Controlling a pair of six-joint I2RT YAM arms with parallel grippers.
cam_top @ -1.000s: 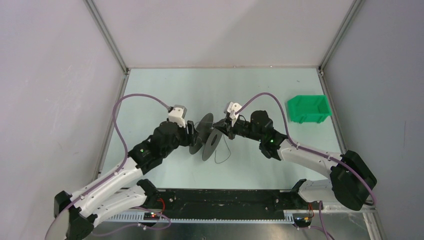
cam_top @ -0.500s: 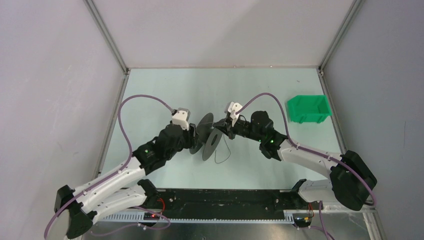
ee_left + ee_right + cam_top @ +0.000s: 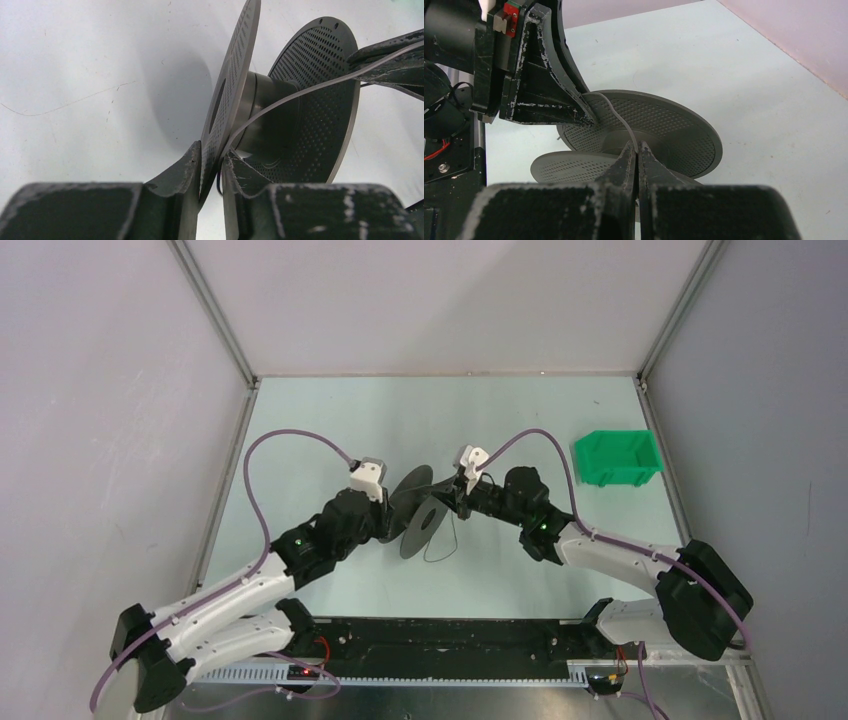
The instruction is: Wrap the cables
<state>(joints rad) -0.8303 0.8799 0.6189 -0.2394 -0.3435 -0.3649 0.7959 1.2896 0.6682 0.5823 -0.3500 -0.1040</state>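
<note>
The dark grey perforated spool [image 3: 423, 527] is held off the table between both arms. My left gripper [image 3: 393, 522] is shut on the edge of its near flange, as the left wrist view [image 3: 212, 152] shows on the spool [image 3: 310, 115]. My right gripper [image 3: 448, 503] is shut on the thin cable [image 3: 620, 116], pinched at its fingertips [image 3: 637, 146] just in front of the spool hub [image 3: 624, 137]. In the left wrist view the cable [image 3: 310, 89] runs in a slight curve from the left gripper's fingertips up to the right gripper [image 3: 395, 62]. A slack loop of cable [image 3: 444, 548] hangs below the spool.
A green bin [image 3: 617, 458] stands at the right side of the table. The pale green table [image 3: 330, 420] is walled on both sides, with metal frame posts at the far corners. Purple hoses arch over both arms.
My left arm has shifted a little right and toward the near edge, tilting the spool with it. The right gripper has stayed nearly in place with the cable, and the hanging loop has shortened slightly.
</note>
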